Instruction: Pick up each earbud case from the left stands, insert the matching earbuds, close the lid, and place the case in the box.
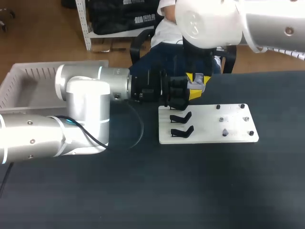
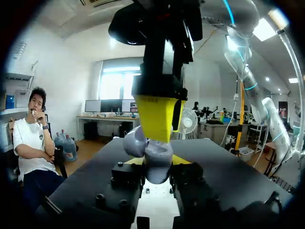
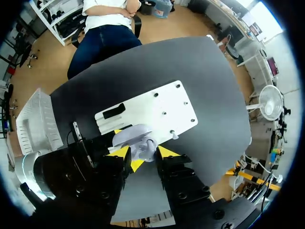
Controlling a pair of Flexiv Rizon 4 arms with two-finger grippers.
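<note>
Head view, earbud case (image 1: pixel 197 86) mostly hidden

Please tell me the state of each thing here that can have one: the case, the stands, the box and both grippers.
case: lid looks open, held up above the board
left gripper: fingers shut on the case
right gripper: right at the case, grip unclear
stands: the two in view are empty
box: no case visible in the part that shows

White arms (image 1: pixel 81 95), black hands (image 1: pixel 198 80), yellow fingertips (image 2: pixel 152 114), black cable (image 1: pixel 139 129).
</note>
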